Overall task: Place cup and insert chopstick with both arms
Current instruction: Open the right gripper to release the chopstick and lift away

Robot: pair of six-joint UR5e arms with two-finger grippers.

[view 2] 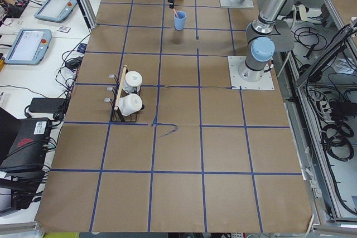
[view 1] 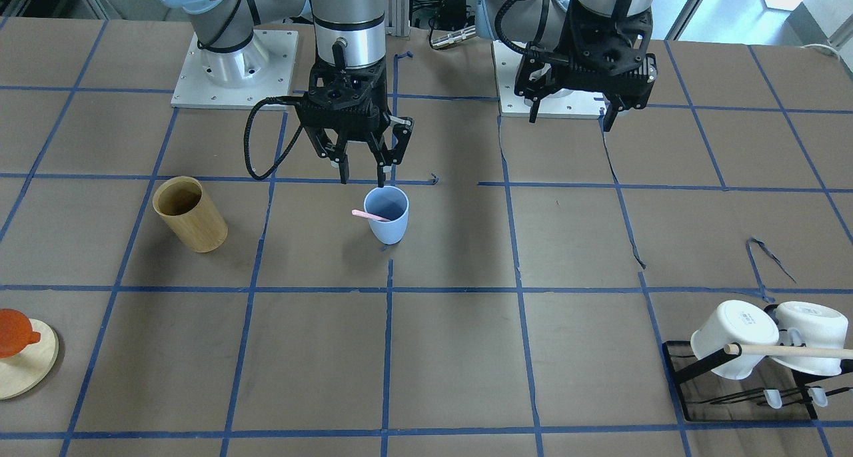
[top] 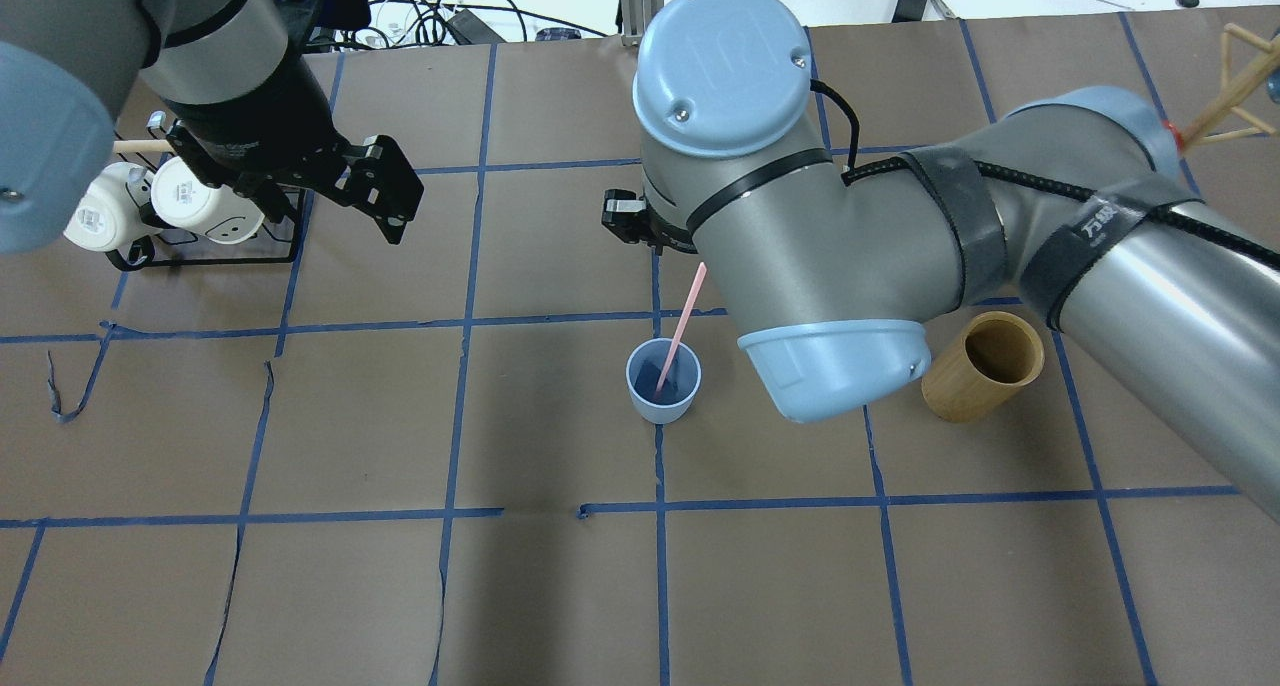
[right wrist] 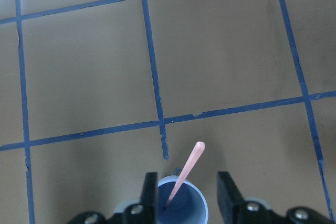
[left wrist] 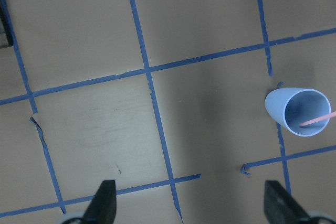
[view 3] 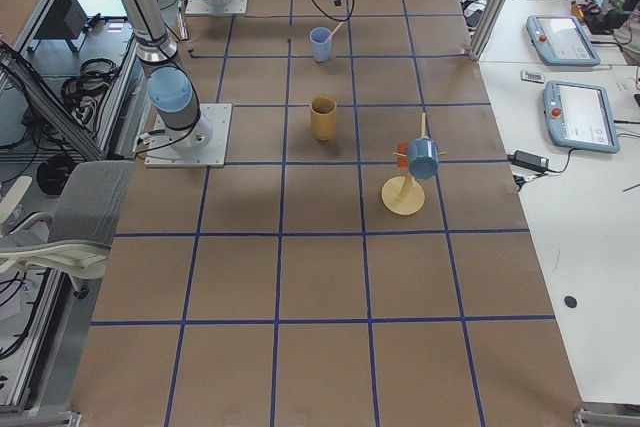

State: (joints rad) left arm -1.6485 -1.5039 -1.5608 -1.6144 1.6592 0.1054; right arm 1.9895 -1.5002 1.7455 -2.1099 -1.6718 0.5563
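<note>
The light blue cup point(view 1: 387, 215) stands upright near the table's middle. The pale pink chopstick point(view 1: 370, 215) stands in it and leans out over the rim. Both also show in the overhead view: cup point(top: 663, 381), chopstick point(top: 682, 331). My right gripper point(view 1: 363, 170) hangs well above the cup, open, and touches nothing. In the right wrist view its fingers point(right wrist: 149, 192) flank the chopstick point(right wrist: 186, 174) and the cup point(right wrist: 181, 208). My left gripper point(view 1: 570, 117) is open and empty, raised well to the side. Its wrist view shows the cup point(left wrist: 296, 113) at the right.
A tan bamboo cylinder point(view 1: 190, 214) stands on the robot's right of the cup. A black rack point(view 1: 686, 370) with two white mugs and a wooden rod sits at the robot's far left. A round wooden stand point(view 1: 20, 370) with an orange piece sits at the far right.
</note>
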